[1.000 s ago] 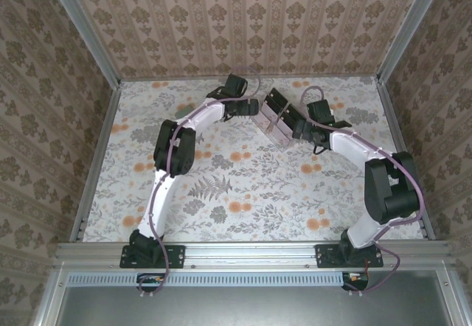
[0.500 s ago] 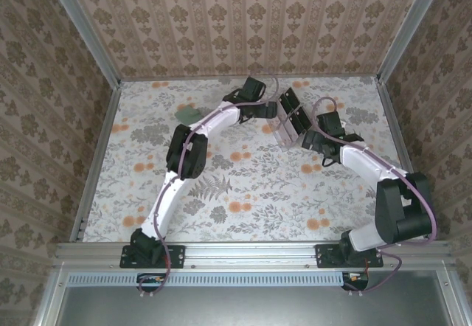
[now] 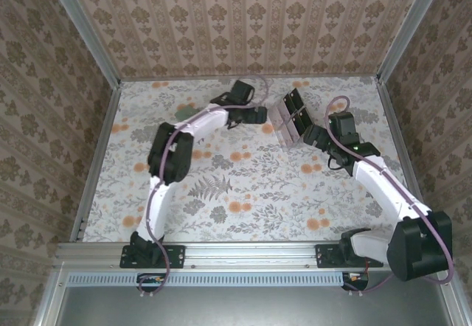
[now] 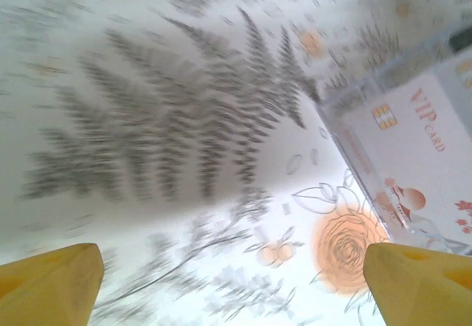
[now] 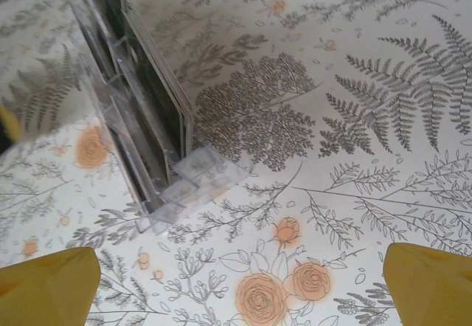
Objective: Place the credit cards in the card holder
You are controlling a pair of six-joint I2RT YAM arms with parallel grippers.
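My left gripper (image 4: 232,278) and right gripper (image 5: 240,285) are both hanging wide open w/ nothing, credit cards (image 4: 413,156) are sitting in the clear rack (image 5: 140,141), card holder (image 3: 186,111) is that rack between my grippers, so imo I'm clear of the rack and not grabbing it.

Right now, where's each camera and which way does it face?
Top external: above, behind the bases, looking down at the table; both arms, left hand and right hand flanking the clear rack.
Left wrist: looks past its yellow fingertips at a VIP card in the rack.
Right wrist: looks past its fingertips at the rack's end.
Shared: the rack.
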